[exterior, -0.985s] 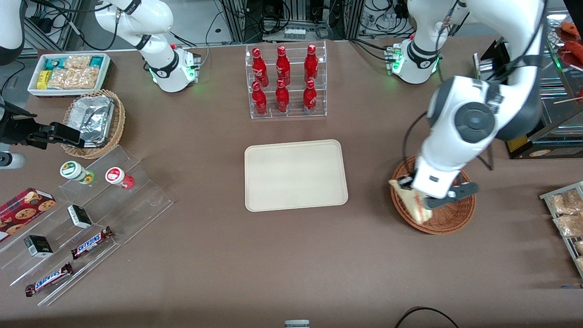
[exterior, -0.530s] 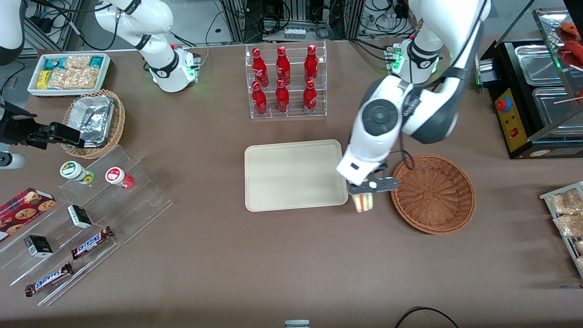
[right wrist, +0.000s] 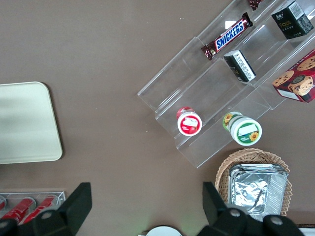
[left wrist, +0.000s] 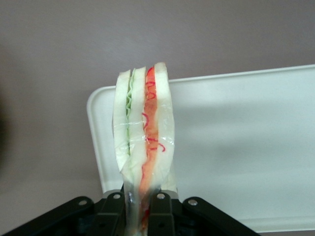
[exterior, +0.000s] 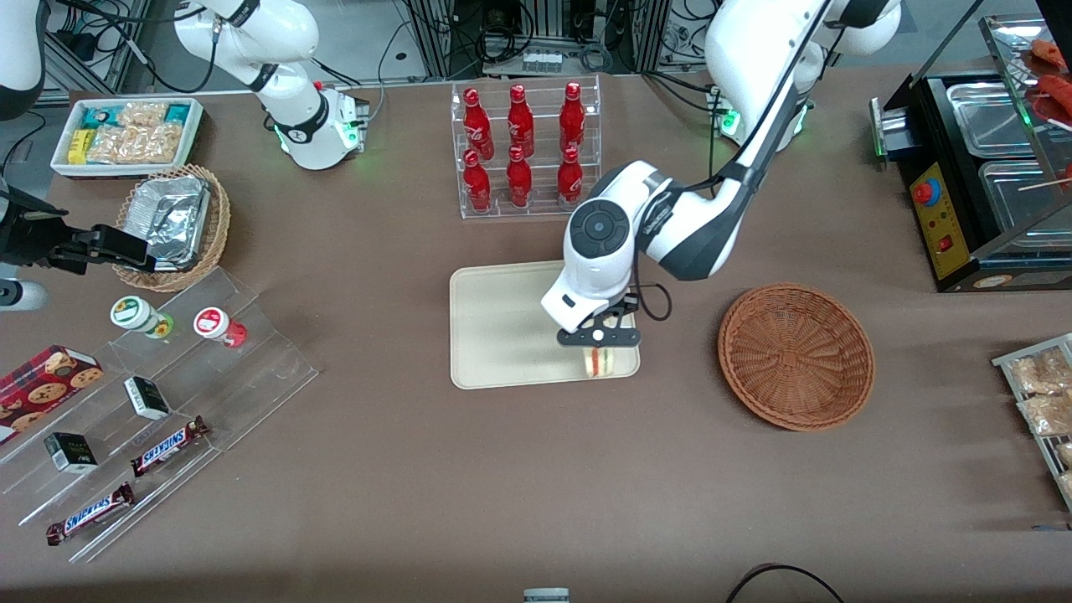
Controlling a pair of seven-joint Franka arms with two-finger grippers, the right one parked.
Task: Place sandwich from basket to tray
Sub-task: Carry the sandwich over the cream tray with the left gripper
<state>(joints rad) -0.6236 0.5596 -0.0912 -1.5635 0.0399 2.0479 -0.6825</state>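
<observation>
Your tool [exterior: 600, 337] is clamped on the sandwich [exterior: 599, 362], which hangs from it, cut edge showing red, pink and green layers between white bread under clear wrap. In the front view it sits just below the middle of the frame, over the tray's [exterior: 502, 327] corner nearest the camera on the wicker basket's side. From the wrist camera the sandwich [left wrist: 143, 147] rises out of the closed fingers [left wrist: 158, 216], with the pale tray [left wrist: 236, 147] under it.

Judging by this, the carry is nearly done. The round reddish-brown basket [exterior: 796, 356], right of centre in the front frame, holds nothing. What is left is to lower and let go. The sandwich does not touch the tray yet. It hangs close to the rim, so a nudge toward the tray's middle before release would seem safer.

The brown surface [exterior: 536, 469] also carries a clear rack of red bottles [exterior: 523, 151] above the tray in the frame. At upper left stand a white bin of snack packets [exterior: 126, 134] and a tan wicker basket with foil containers [exterior: 172, 222]. At lower left, clear stepped shelves [exterior: 159, 402] hold Snickers bars [exterior: 167, 444], small boxes and two round tubs. At the right edge is a black machine with metal pans [exterior: 980, 159]. Along the top edge of the frame run cables and equipment racks.
</observation>
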